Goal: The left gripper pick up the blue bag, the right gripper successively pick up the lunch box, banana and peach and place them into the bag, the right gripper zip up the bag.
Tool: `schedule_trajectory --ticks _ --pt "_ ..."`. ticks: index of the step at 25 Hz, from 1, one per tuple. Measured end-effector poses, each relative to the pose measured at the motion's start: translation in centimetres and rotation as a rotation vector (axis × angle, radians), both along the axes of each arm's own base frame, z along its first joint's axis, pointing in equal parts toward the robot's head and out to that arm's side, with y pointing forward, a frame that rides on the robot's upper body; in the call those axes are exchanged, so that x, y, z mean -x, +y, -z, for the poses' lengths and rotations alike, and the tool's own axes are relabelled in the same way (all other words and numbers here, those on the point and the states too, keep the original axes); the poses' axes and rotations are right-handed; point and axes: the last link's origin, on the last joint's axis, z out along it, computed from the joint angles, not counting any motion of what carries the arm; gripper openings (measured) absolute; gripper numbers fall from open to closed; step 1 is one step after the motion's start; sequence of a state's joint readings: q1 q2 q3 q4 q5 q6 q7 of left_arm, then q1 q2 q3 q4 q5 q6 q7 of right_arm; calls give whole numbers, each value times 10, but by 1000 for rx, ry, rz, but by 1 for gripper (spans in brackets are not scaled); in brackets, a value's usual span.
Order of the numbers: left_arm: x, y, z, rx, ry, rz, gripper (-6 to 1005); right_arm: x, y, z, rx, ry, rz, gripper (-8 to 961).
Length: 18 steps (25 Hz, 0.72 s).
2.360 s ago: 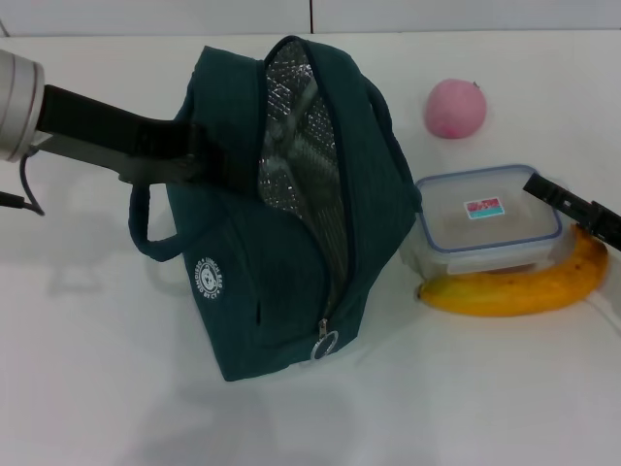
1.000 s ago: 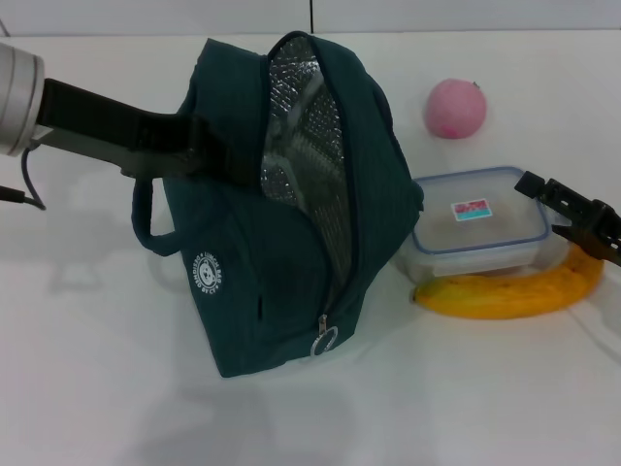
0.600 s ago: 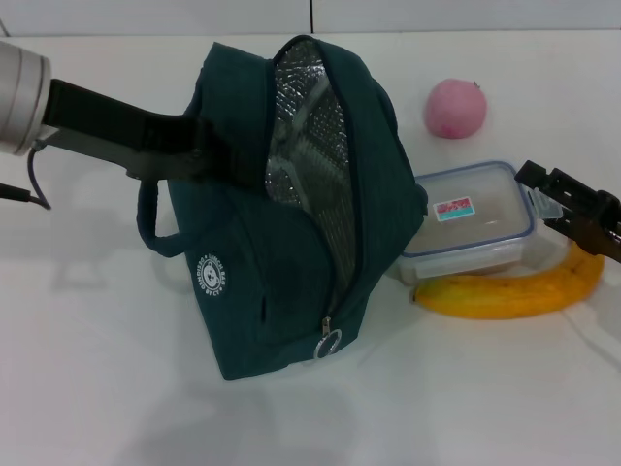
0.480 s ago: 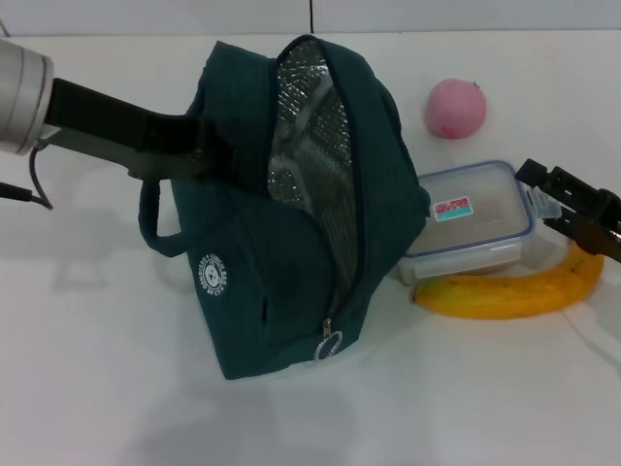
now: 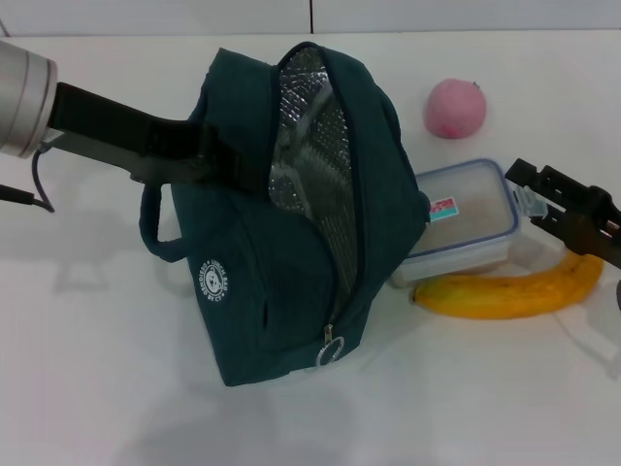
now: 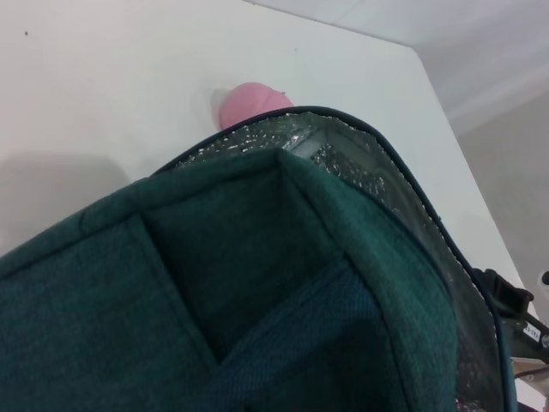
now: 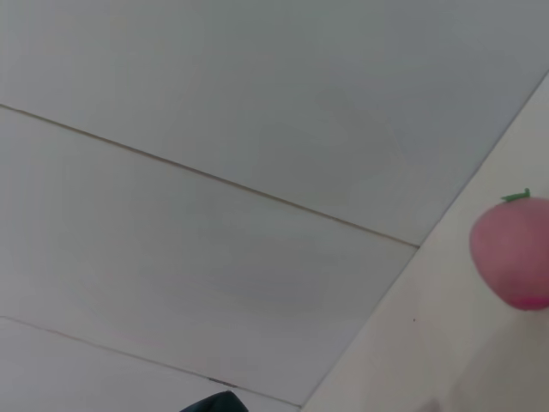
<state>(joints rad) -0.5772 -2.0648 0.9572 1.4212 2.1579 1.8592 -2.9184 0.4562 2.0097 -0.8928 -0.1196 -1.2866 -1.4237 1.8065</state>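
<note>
The blue bag (image 5: 291, 223) is held up at the centre of the table (image 5: 97, 388), mouth unzipped and foil lining exposed. It is pinched at its upper edge, at about 10 o'clock on its outline, by the left gripper (image 5: 199, 160), whose jaws are pressed onto the fabric.

The lunch box (image 5: 464, 223) sits at 3 o'clock from the bag, its near end tucked against the bag's side. The right gripper (image 5: 534, 194) is still open, closing around the box's far short end, one finger above the lid and one beside the wall (the lower finger is partly hidden).

The banana (image 5: 509, 291) lies just beside the box at its 6 o'clock; the peach (image 5: 455, 108) rests well apart at 12 o'clock.

The box is judged rigid, light and smooth-walled, so slipping is possible; the blue rim at a short end is the soundest hold. The bag is soft and will sag, so its mouth may narrow. The banana and peach are judged bruisable and are best taken about their middles with modest pressure.
</note>
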Motion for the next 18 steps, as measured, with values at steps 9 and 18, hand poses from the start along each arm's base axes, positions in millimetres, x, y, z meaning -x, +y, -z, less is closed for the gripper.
schedule_trajectory --ticks 9,18 --pt "2 0 1 6 0 5 39 3 3 0 6 25 10 465" --pt "4 -1 1 5 2 14 39 7 5 5 21 23 4 319"
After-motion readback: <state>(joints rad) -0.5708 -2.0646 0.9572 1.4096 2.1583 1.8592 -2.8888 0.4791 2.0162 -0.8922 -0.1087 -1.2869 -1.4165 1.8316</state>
